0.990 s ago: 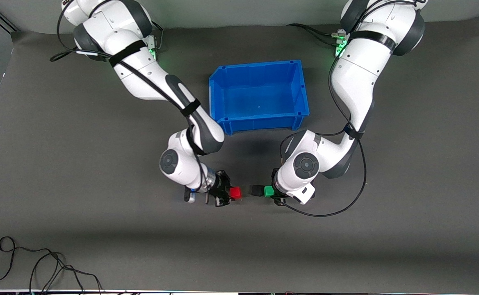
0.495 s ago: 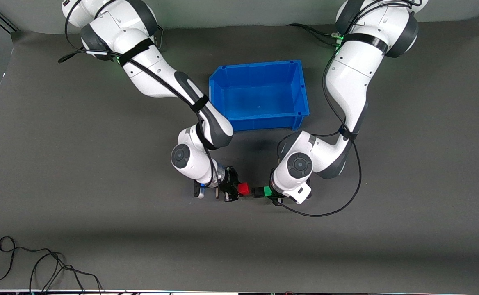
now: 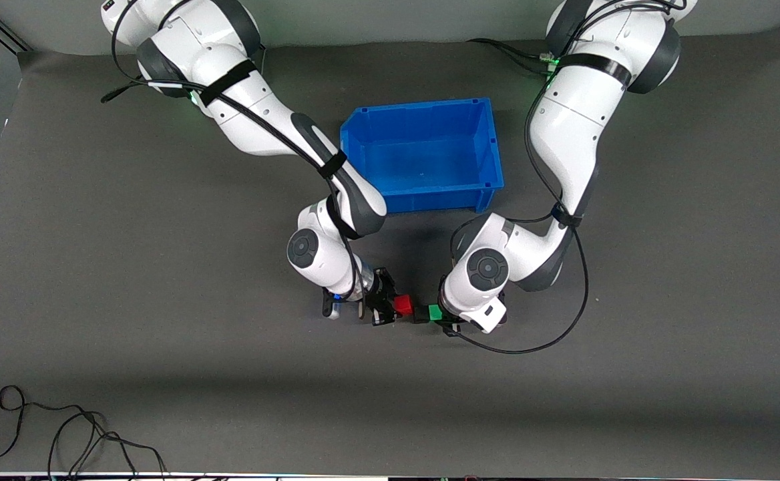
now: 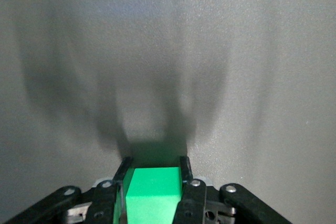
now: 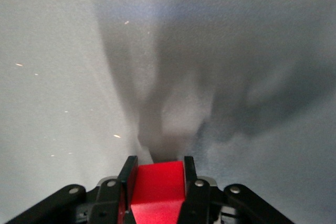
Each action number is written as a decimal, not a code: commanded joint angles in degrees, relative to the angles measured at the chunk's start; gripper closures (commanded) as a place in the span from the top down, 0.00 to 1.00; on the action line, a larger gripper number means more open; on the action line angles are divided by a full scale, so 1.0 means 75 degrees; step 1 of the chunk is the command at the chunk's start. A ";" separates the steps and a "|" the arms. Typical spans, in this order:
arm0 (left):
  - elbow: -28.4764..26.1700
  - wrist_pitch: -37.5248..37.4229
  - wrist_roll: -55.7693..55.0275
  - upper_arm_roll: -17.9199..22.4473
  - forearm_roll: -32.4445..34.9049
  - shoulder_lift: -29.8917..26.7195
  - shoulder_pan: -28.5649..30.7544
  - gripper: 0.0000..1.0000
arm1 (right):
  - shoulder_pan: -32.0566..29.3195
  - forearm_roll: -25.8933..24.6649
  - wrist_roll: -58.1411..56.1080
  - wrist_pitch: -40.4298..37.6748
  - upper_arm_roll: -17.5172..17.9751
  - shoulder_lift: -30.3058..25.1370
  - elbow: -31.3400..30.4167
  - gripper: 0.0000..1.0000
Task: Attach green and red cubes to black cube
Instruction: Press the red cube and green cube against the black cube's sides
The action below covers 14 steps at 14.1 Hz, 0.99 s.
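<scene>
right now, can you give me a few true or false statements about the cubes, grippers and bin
1. The right gripper is shut on the red cube. True.
2. The left gripper holds nothing. False: it is shut on the green cube.
3. The black cube sits between the red and green cubes. True.
4. The black cube lies in the blue bin. False: it is outside, nearer the front camera than the bin.

three cubes (image 3: 420,312), one blue bin (image 3: 490,143)
</scene>
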 commanded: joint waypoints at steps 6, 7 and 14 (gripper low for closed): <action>0.0231 -0.0153 -0.0056 0.0133 0.0071 0.0034 -0.0164 0.00 | 0.0034 -0.0308 0.0489 0.0176 -0.0436 0.0535 0.0603 0.00; 0.0231 -0.0141 -0.0068 0.0133 0.0059 0.0034 -0.0164 0.00 | 0.0046 -0.0320 0.0489 0.0176 -0.0425 0.0583 0.0686 0.00; 0.0266 -0.0082 -0.0115 0.0133 0.0059 0.0046 -0.0164 0.00 | 0.0116 -0.0332 0.0489 0.0176 -0.0425 0.0653 0.0909 0.00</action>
